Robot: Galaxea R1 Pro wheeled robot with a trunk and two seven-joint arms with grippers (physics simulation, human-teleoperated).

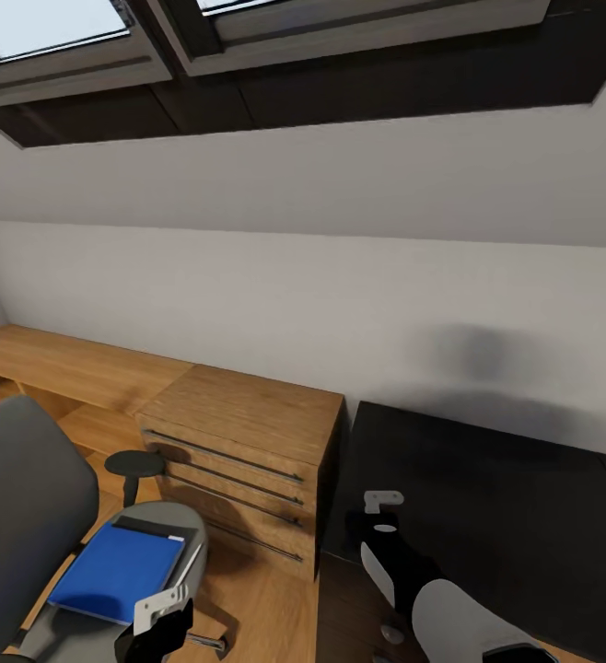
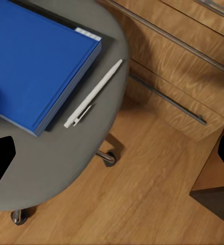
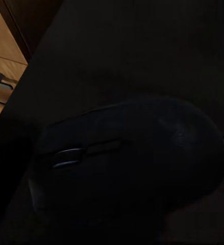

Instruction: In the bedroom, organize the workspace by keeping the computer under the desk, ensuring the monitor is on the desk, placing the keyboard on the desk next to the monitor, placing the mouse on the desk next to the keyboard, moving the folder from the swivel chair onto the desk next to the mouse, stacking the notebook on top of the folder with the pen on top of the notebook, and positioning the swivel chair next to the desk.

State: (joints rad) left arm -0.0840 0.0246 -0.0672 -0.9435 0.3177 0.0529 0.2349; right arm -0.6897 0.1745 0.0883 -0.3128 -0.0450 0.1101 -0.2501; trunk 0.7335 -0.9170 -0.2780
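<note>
the left gripper [image 1: 160,615] sat low at about 7 o'clock in the head view, just over the front rim of the swivel chair [image 1: 27,497], and i could not tell if its fingers were spread or pressed together. right by it, on the grey seat, lay the blue folder [image 1: 119,571], flat, with a dark thin thing peeking out under its far edge. a white pen [image 2: 94,94] lay on the seat just beside the folder, on the side nearer the wood drawers, not touching it as far as i could see. in the left wrist view the chair's shiny legs and a little wheel [image 2: 18,217] showed under the seat, on the wood floor [image 2: 142,194]. the right gripper [image 1: 383,516] was at about 5 o'clock, reaching over the near left corner of the black desk [image 1: 487,516]. in the right wrist view a dark computer mouse [image 3: 127,163] was very close to the camera, over the desk top, but it was too dark to tell if the fingers were pinching it or open. farther off, at about 8 o'clock, a black armrest [image 1: 134,463] stuck up beside the seat. behind it stood a light wood cabinet [image 1: 248,442] with long thin handles, just off the desk's left side. a low wood shelf [image 1: 54,364] ran away at 9 o'clock. past all that was the pale wall [image 1: 340,276], and up at 12 o'clock were the roof windows [image 1: 54,28].
</note>
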